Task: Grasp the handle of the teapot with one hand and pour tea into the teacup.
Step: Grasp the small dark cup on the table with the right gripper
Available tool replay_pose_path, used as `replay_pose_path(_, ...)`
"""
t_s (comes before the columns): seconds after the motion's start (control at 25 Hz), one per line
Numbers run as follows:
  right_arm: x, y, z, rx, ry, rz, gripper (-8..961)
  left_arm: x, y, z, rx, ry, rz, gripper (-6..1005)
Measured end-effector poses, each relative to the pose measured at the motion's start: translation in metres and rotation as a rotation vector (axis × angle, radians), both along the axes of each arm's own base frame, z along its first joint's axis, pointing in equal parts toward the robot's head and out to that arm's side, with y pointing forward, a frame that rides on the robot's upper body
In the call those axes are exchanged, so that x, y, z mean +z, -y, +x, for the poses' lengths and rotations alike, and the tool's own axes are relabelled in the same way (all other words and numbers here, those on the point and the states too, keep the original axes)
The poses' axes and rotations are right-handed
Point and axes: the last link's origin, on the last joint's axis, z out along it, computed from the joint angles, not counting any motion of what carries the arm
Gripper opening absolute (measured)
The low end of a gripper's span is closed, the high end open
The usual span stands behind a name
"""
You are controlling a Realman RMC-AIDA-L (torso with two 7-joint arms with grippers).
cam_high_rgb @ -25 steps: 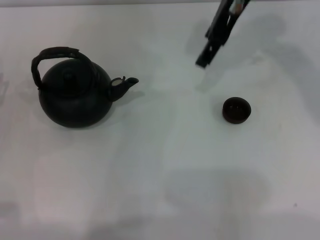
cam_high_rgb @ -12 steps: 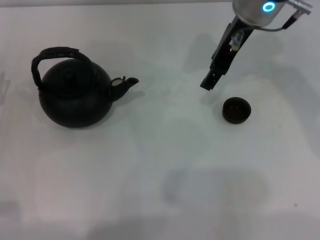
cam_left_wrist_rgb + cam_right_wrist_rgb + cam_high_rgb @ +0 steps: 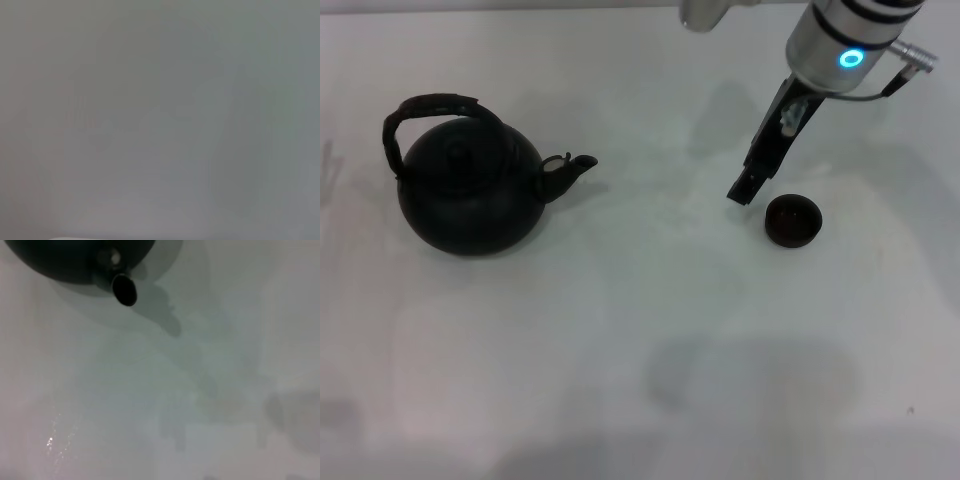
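The matte-black teapot [image 3: 470, 195] stands on the white table at the left, its spout [image 3: 575, 165] pointing right. Its dark arched handle [image 3: 430, 108] stands upright over the lid, with nothing holding it. The tiny black teacup [image 3: 792, 220] sits at the right. My right gripper [image 3: 745, 190] hangs from the silver arm with a blue light ring, its tip low over the table just left of the teacup and far from the teapot. The right wrist view shows the teapot's body [image 3: 75, 255] and spout [image 3: 124, 289] farther off. My left gripper is out of view.
The white table [image 3: 640, 330] spreads around both objects, and the right arm's shadow falls on it. The left wrist view shows only a plain grey surface [image 3: 160, 120].
My right arm has come down and forward, bringing its gripper from behind the teacup to just left of it. The teapot and teacup have not moved.
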Motion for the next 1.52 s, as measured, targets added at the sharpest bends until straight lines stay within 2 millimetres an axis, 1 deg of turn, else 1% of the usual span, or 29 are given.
replay_pose_path(0.32, -0.017, 0.007, 0.009, 0.035, 0.048, -0.002, 826, 0.000, 0.001, -0.001, 0.003, 0.000, 0.000, 887)
replay_pose_path(0.52, -0.019, 0.007, 0.013, 0.027, 0.045, 0.004, 826, 0.001, 0.001, -0.001, 0.003, -0.001, 0.002, 888)
replay_pose_path(0.72, -0.024, 0.006, 0.024, 0.029, 0.063, 0.013, 825, 0.001, 0.000, -0.001, 0.005, 0.001, 0.007, 888)
replay_pose_path(1.52, -0.024, 0.012, 0.046, -0.029, 0.077, 0.014, 822, 0.001, 0.001, -0.002, 0.009, 0.002, 0.007, 887)
